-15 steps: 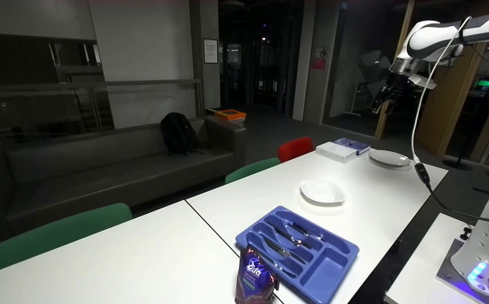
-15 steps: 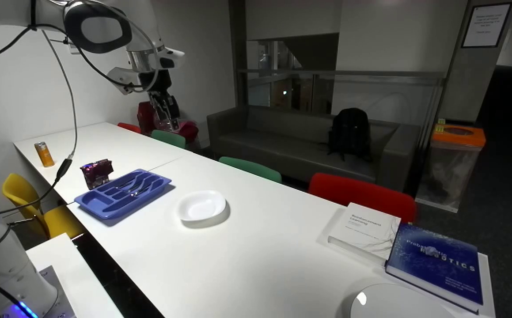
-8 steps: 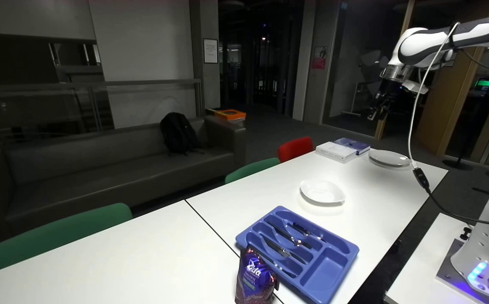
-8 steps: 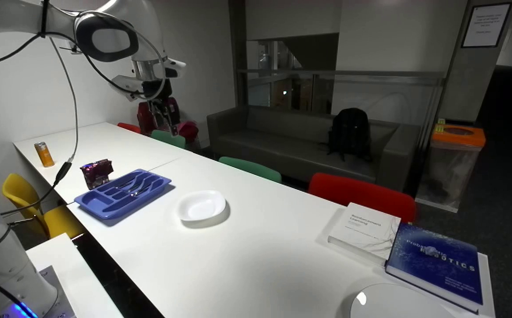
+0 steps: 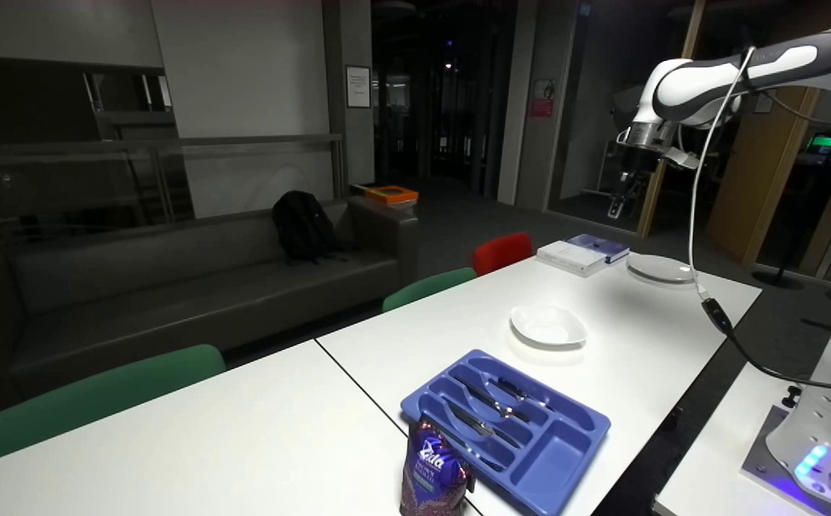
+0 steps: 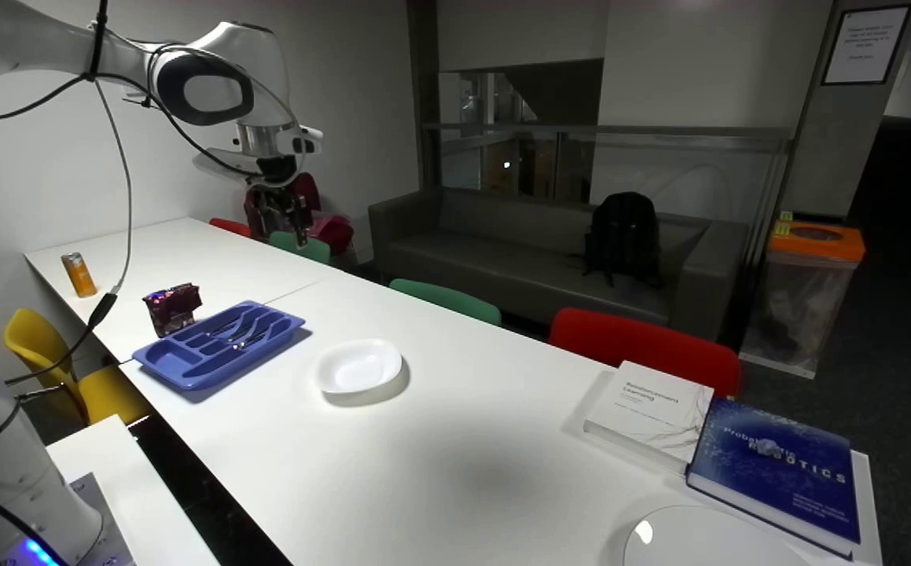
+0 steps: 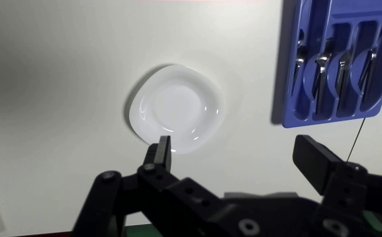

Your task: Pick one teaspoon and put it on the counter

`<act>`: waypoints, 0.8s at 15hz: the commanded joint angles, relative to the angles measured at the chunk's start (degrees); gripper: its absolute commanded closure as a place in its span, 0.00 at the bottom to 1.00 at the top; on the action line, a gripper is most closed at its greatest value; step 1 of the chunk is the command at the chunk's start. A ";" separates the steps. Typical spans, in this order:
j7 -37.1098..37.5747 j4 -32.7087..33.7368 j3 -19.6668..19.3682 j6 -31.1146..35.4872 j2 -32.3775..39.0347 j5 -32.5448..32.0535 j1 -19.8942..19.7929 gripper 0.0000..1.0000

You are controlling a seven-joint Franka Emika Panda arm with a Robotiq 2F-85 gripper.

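- Teaspoon (image 7: 300, 60) delivery ends on the counter (image 6: 439, 472), the long white tabletop. What stands on it looks just as it did a second ago, so I judge that neither the pick nor the set-down has happened.
- Arm (image 5: 802, 66): here is the change. Over the last second it has come lower in both exterior views. I read that as the opening approach, early in the task.
- Blue cutlery tray (image 5: 556, 459): unmoved. It fills the upper right of the wrist view, off to one side of the gripper (image 7: 232, 144), so the next move probably calls for a shift across before going down.
- White deep plate (image 7: 177, 107): also unmoved, near the tray but apart from it. It shows closer to the middle of the wrist view; dropping straight down here could risk clipping it.
- Gripper state: its fingers (image 7: 312, 161) stand wide apart with nothing between them, above the counter, so it seems ready for a grasp.
- Smallest of all, the teaspoon appears to lie in the tray's outermost slot, on the plate's side, with another small spoon (image 7: 301, 38) near it; I cannot tell which one is meant. The slot wall may get in the fingers' way, and the bigger spoon (image 7: 322, 59) one slot over would be an easy mistake.
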 commanded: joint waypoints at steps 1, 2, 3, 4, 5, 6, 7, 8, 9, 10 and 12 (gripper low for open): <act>-0.50 0.19 0.50 -0.21 0.13 0.16 -0.35 0.00; -0.76 0.21 0.50 -0.21 0.15 0.16 -0.26 0.00; -0.92 0.22 0.48 -0.21 0.15 0.15 -0.26 0.00; -0.99 0.23 0.46 -0.21 0.15 0.15 -0.26 0.00; -1.01 0.23 0.46 -0.21 0.15 0.15 -0.26 0.00; -1.01 0.23 0.46 -0.21 0.15 0.15 -0.26 0.00; -0.49 0.60 0.89 -0.11 0.55 -0.15 -0.11 0.00; 0.14 0.94 1.54 0.09 1.06 -0.50 0.14 0.00; 1.58 1.49 2.73 0.29 2.03 -1.09 0.51 0.00; 2.39 1.81 3.81 0.51 2.83 -1.34 0.96 0.00; 4.66 2.16 6.48 1.16 4.43 -1.65 1.90 0.00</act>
